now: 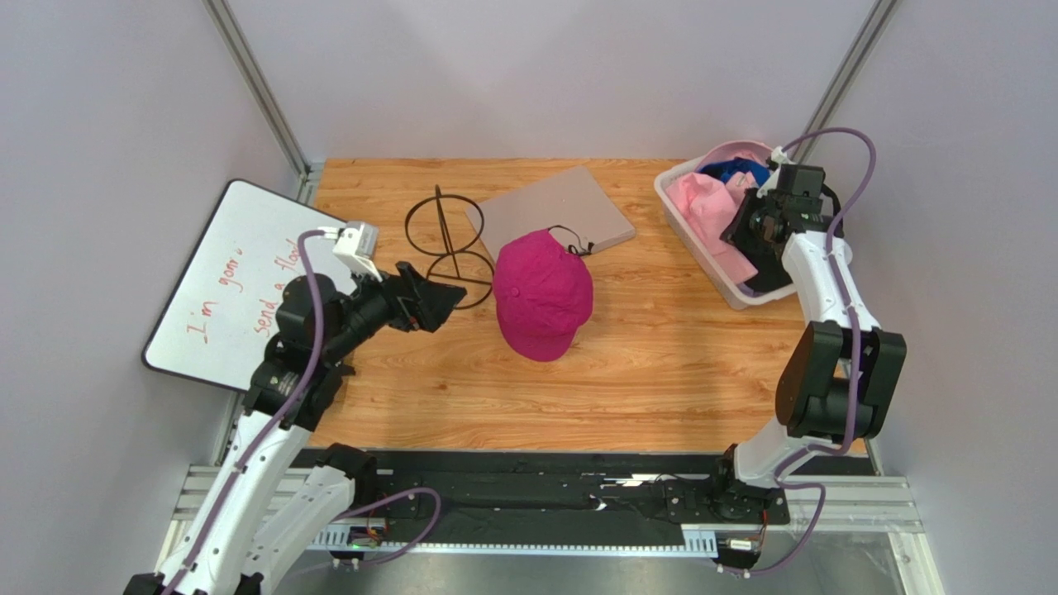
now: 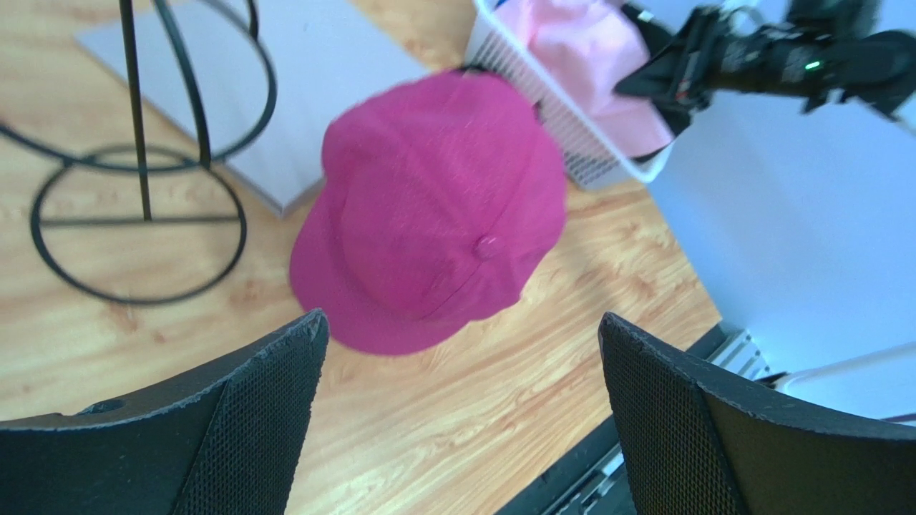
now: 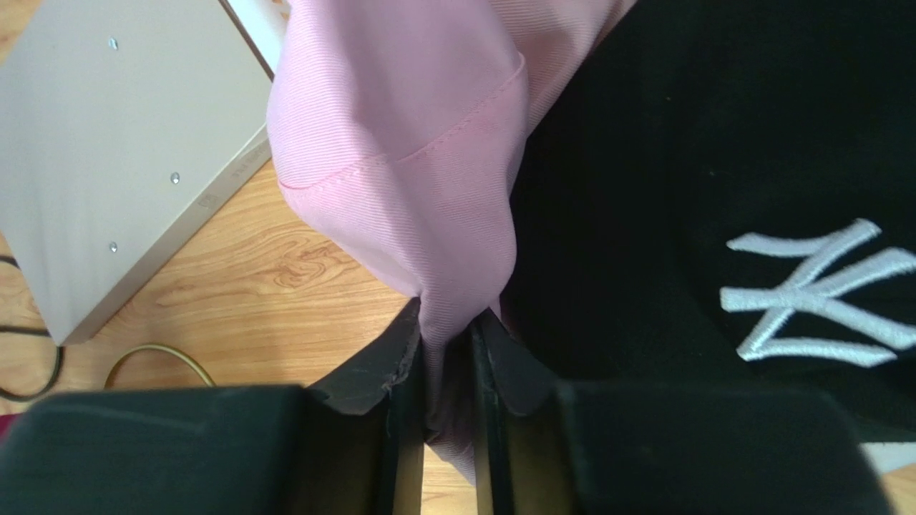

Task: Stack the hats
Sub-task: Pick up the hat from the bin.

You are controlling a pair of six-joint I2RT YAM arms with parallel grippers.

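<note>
1. Hanging wide apart over the wooden bench (image 1: 671,372), the left jaws hold nothing.
2. Mid-bench lies the magenta baseball cap (image 1: 543,294), crown up. It looks light and soft, its brim probably stiffer and the surest hold.
3. Farther off, at the white mesh basket (image 1: 691,238), the right jaws pinch a fold of the pink bucket hat (image 3: 409,161), a thin, limp twill likely to drape.
4. Beside it sits a black cap (image 3: 699,161) with white embroidery.

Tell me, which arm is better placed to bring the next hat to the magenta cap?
Right: the right gripper is pinched on the pink hat at the basket; the left gripper hangs open, empty.
</note>
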